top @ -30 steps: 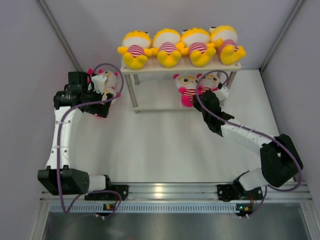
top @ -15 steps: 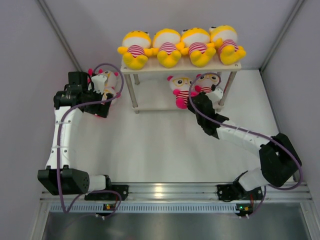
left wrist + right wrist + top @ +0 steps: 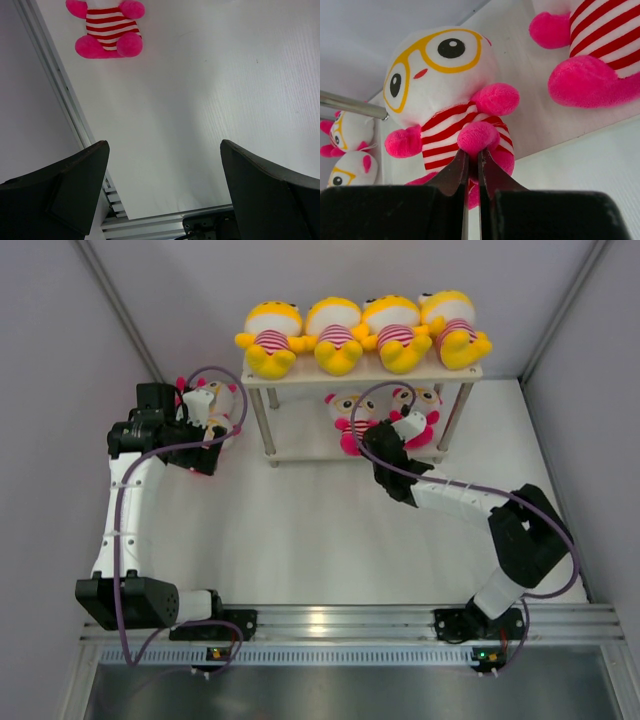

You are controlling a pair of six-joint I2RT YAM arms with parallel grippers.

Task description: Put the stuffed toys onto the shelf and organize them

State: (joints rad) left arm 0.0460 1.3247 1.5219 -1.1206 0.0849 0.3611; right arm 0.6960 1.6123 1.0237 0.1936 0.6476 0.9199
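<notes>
Four yellow toys [image 3: 335, 333] sit in a row on shelf [image 3: 300, 377] top board. Two pink toys [image 3: 349, 418] upright on lower board. Another pink pair [image 3: 213, 400] near tabletop's far-left corner.

Light is bright, even and diffuse, falling from above the shelf [image 3: 310, 377]. Only a soft grey shadow lies under its top board. Well in front of the shelf, a metal rail [image 3: 320, 620] carries a white glare spot. Up close, the left gripper [image 3: 165, 150] and right gripper [image 3: 472, 157] look near-black and soft-edged. The stuffed toy [image 3: 445, 100] on the shelf's lower board is sharp.
</notes>
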